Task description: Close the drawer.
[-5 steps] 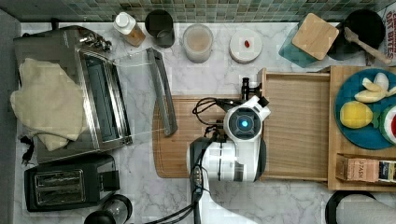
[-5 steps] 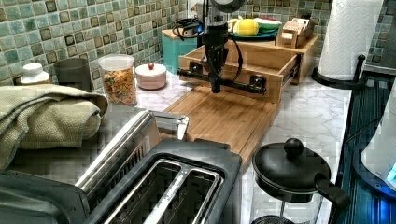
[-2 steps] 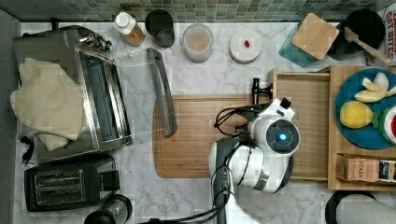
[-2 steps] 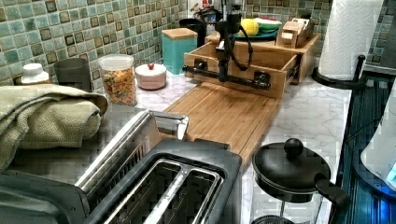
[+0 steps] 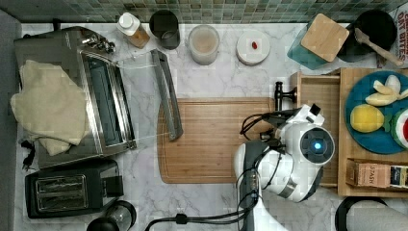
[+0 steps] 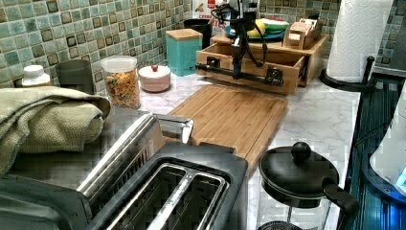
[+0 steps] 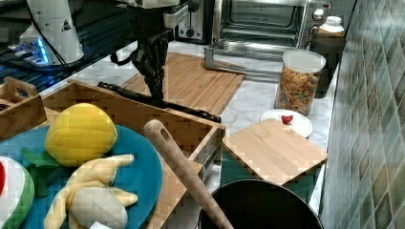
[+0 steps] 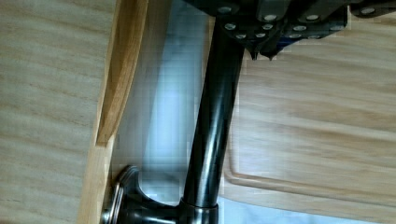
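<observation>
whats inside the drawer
The open part of the drawer shows only bare wood bottom. The rest is covered by the shelf with the blue plate and the arm.

green mosaic tile wall [image 6: 86, 33], white marble countertop [image 5: 226, 77]

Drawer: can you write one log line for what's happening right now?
gripper: at handle | drawer: partly open | cutting board: beside drawer | task: not done
</observation>
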`<move>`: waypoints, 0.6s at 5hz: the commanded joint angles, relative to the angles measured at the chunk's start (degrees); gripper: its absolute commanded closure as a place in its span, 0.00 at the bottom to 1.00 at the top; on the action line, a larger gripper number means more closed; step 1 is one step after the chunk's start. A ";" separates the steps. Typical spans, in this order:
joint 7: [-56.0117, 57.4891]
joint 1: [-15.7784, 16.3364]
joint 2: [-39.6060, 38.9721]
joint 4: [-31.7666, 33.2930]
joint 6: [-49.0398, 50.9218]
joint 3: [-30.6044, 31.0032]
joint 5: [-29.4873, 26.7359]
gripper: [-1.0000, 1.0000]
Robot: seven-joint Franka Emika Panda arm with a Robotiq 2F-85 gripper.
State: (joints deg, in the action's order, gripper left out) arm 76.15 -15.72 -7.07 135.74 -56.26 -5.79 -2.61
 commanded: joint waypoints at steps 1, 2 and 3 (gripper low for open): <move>5.87 -9.79 -6.45 -13.75 -3.84 -10.73 3.32 1.00; 5.68 -8.64 -6.92 -16.13 -2.62 -14.40 5.36 1.00; 4.23 -9.24 -8.18 -16.22 -4.87 -15.01 7.06 1.00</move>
State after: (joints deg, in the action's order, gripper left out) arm 77.10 -17.85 -13.74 127.68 -57.46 -13.83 1.47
